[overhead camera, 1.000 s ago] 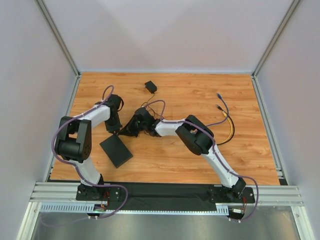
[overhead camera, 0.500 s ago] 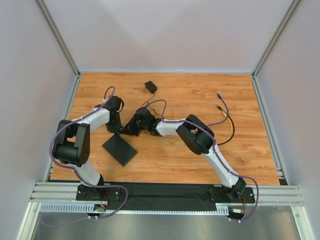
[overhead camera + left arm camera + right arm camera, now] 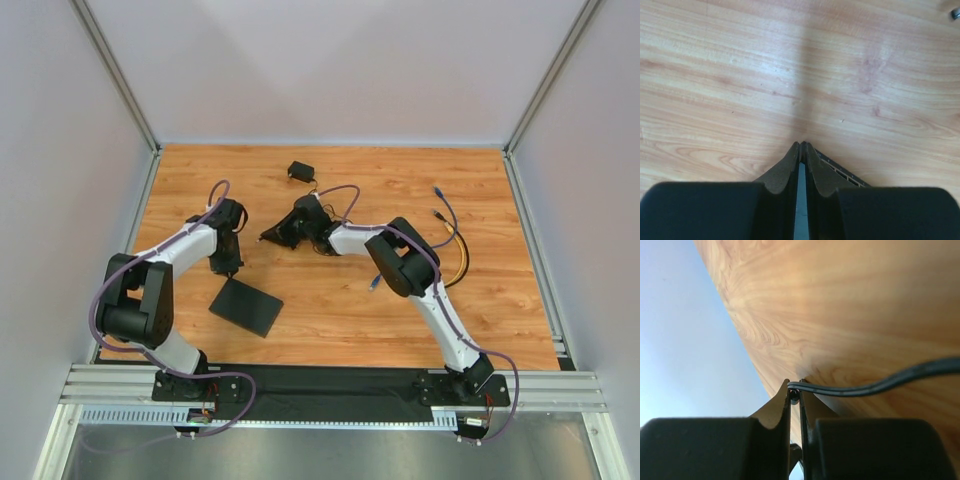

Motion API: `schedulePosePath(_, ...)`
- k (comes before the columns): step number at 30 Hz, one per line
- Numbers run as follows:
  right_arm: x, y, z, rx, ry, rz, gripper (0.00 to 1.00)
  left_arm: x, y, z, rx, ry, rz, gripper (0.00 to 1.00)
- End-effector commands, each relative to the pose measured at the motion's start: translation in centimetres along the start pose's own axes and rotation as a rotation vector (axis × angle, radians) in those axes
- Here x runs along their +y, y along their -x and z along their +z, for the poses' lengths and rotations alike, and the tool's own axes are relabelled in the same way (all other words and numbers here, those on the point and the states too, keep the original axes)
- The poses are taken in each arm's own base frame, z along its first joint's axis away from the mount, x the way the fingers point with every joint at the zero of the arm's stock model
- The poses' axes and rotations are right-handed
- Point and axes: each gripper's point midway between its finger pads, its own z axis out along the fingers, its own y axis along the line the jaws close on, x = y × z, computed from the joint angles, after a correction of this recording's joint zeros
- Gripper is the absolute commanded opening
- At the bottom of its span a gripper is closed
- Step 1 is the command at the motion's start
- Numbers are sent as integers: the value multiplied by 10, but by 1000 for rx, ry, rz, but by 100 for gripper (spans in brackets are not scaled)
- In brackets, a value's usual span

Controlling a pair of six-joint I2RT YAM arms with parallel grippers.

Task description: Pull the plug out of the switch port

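1. The wooden desk (image 3: 500, 320) carries everything.
2. The switch (image 3: 245, 307) lies flat near the front-left, well apart from the right gripper (image 3: 794, 386).
3. The left gripper (image 3: 800, 145) is clenched, tips together at the switch's edge, possibly touching it.
4. The right gripper pinches a thin dark cable (image 3: 875, 386).

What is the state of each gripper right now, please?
Left gripper: closed, tips by the switch; grip unclear.
Right gripper: closed on a thin dark cable.
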Motion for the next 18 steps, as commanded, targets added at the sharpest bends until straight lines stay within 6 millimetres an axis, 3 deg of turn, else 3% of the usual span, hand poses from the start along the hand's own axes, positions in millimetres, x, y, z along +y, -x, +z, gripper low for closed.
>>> schedulePosePath(1,-19,-1,1,-35,-64,-21,0,3,10,-20,-40,3,8,17)
schedulePosePath(5,6,-4,-9,-11,-14,-117,0,4,22,-35,-73,12,-32,25)
schedulePosePath(9,29,-6,-24,-4,18,-271,0,1,43,-67,-147,-24,-91,29)
schedulePosePath(12,42,-4,-35,14,5,-352,0,-7,50,-94,-213,-117,-141,38)
schedulePosePath(15,41,14,-51,-12,-42,-433,0,-14,40,-111,-225,-207,-173,38)
schedulePosePath(16,43,29,-58,-36,-59,-451,0,-14,35,-115,-224,-222,-178,38)
schedulePosePath(17,31,35,-62,-32,-111,-501,0,-14,30,-118,-222,-236,-186,38)
schedulePosePath(18,39,42,-66,-39,-110,-534,0,-13,19,-121,-215,-262,-192,38)
